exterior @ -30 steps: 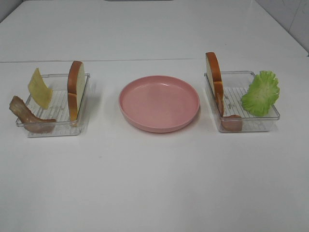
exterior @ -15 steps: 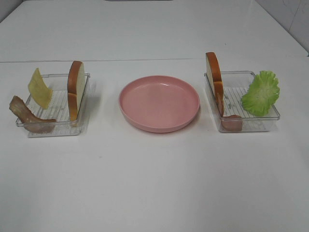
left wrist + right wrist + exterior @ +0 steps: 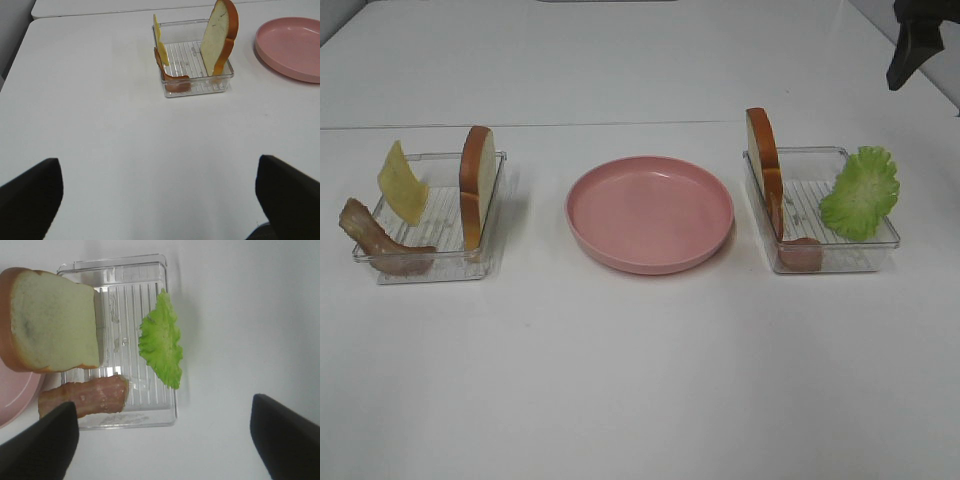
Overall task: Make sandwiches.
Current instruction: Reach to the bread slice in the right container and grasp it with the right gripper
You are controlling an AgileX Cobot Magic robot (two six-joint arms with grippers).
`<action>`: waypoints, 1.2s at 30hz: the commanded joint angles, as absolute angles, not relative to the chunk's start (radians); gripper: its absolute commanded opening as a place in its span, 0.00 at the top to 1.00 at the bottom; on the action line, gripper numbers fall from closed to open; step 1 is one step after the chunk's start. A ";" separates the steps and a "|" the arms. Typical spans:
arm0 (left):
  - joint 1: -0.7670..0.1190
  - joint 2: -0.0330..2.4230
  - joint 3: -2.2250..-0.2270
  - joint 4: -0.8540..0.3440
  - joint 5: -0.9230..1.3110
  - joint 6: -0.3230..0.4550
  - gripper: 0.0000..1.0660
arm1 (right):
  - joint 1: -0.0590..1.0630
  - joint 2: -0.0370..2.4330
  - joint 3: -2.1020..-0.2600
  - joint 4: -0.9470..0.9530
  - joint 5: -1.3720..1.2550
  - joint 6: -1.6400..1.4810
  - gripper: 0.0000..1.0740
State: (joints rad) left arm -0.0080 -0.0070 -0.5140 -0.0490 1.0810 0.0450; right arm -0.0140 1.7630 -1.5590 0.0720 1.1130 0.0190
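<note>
Both our grippers are spread wide and grip nothing. The left gripper hangs over the white table, well short of the left tray. The right gripper hovers high over the outer edge of the right tray. In the left tray a bread slice stands on edge against the inner wall, the cheese square leans on the outer wall, and a bacon strip droops over the outer front rim. In the right tray a second bread slice stands along the inner wall, the lettuce leaf rests on the outer rim, and another bacon piece lies at the front. The pink plate sits between the trays, apart from both. A broad stretch of table lies open in front of all three.
</note>
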 commanded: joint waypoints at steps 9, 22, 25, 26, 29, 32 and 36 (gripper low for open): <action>-0.013 -0.018 -0.514 -0.057 1.075 0.041 0.06 | -0.016 1.860 -1.678 0.239 1.103 0.028 0.19; -0.013 -0.018 -0.514 -0.057 1.075 0.041 0.06 | 0.106 1.952 -1.728 0.322 1.006 0.054 0.19; -0.013 -0.018 -0.514 -0.057 1.075 0.041 0.06 | 0.137 2.008 -1.780 0.318 1.017 0.062 0.19; -0.013 -0.018 -0.514 -0.057 1.075 0.041 0.06 | 0.149 2.042 -1.813 0.317 1.022 0.062 0.19; -0.013 -0.018 -0.514 -0.057 1.075 0.041 0.06 | 0.160 2.088 -1.857 0.312 1.035 0.063 0.19; -0.013 -0.018 -0.514 -0.057 1.075 0.041 0.06 | 0.161 2.123 -1.880 0.306 1.045 0.063 0.19; -0.013 -0.018 -0.514 -0.057 1.075 0.041 0.06 | 0.161 2.146 -1.880 0.258 1.047 0.063 0.19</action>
